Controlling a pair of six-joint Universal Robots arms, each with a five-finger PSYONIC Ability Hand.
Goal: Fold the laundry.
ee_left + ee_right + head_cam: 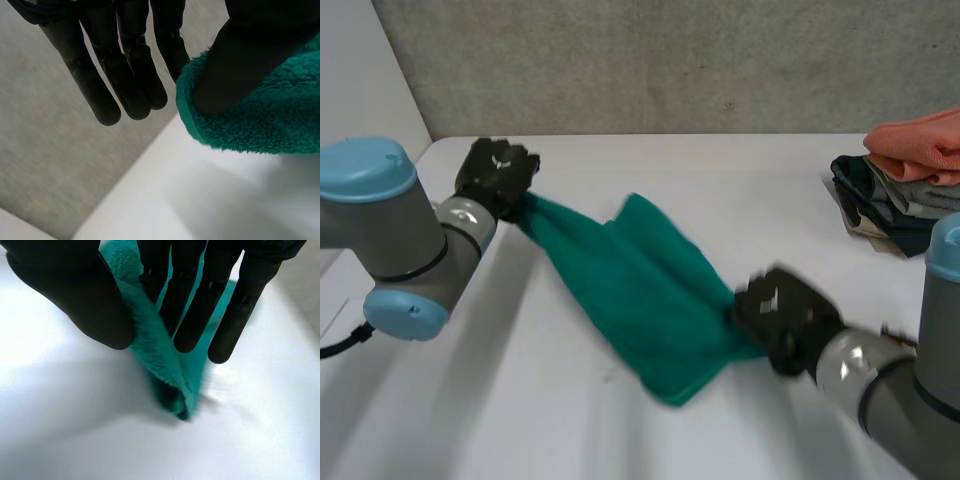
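The green towel stretches across the middle of the white table, its far-left corner pinched under the left hand's thumb, its near-right corner clamped between the right hand's thumb and fingers

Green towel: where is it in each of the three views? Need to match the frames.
Head view: green towel stretched across mid-table, from left hand to right hand.
Left wrist view: green towel edge under the left hand's thumb, beside its straight fingers.
Right wrist view: bunched end of the green towel pinched between the right hand's thumb and fingers.
Shared landmark: the white table under the towel in all three.
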